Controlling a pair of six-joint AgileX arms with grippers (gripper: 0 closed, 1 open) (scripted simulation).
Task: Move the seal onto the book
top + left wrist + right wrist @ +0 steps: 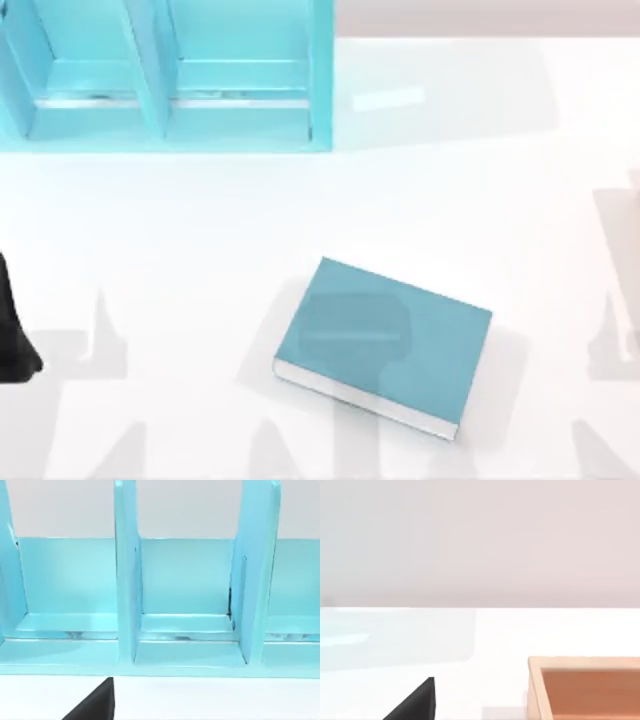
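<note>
The book [385, 345], teal-covered with white page edges, lies flat and slightly turned near the middle of the table, with nothing on it. The seal is out of view. My left arm [12, 335] is a black shape at the table's left edge, well left of the book. A dark part of my left gripper [95, 705] juts into the left wrist view, facing the shelf. A dark part of my right gripper [415, 705] shows in the right wrist view above bare white table.
A large teal shelf unit [160, 75] with upright dividers [127, 580] stands at the back left. An orange-brown open box [585, 687] with a raised rim sits on the table in the right wrist view. White tabletop surrounds the book.
</note>
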